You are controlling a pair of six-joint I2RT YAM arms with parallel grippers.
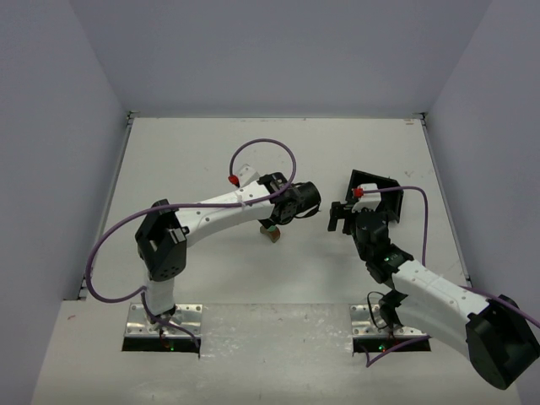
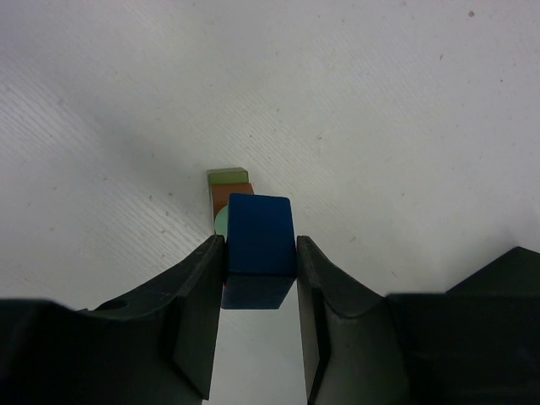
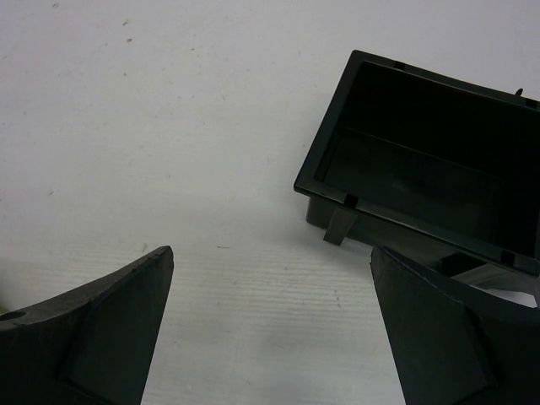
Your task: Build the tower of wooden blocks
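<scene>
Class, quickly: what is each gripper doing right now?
Left gripper: closed on the blue block.
Right gripper: open, holding nothing.

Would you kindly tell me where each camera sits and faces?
Top external: above and behind the arms, facing down at the table; both arms show.
Left wrist: looks down past left fingers, shut on the blue block, at the tower.
Right wrist: looks past open right fingers at the black tray.
Shared: top and right wrist show the tray.

Matt-painted blue block (image 2: 260,234), grainy table (image 2: 380,126)
</scene>
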